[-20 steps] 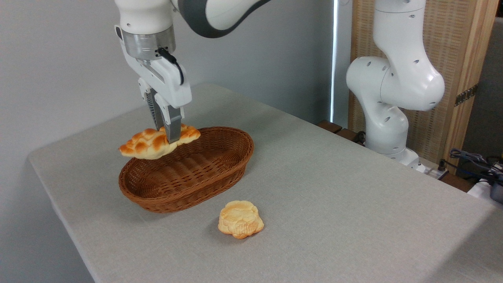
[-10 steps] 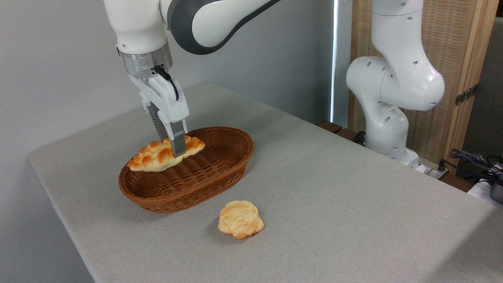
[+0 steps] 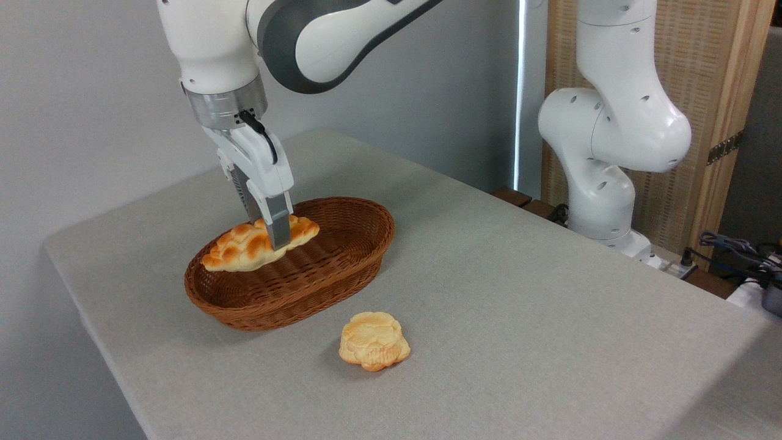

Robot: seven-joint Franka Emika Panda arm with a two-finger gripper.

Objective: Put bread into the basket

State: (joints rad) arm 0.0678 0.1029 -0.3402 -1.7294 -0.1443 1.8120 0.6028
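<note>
One braided loaf being let go into the wicker basket.

Largest first: the grey tabletop [image 3: 519, 293] carries the oval wicker basket [image 3: 342, 269] and, just in front of it and apart, a small round pale-yellow bun [image 3: 374, 340]. The white arm reaches down from above, and its claw [image 3: 272, 235] is opening around the braided loaf [image 3: 244, 247] across its middle. The loaf is directly under the claw, over the basket's left half, its long axis roughly along the basket's length; its left tip sits at or just above the rim, and whether it touches the weave cannot be told. Lifting away should likely wait until the loaf settles inside. No writing or brand is readable anywhere.
</note>
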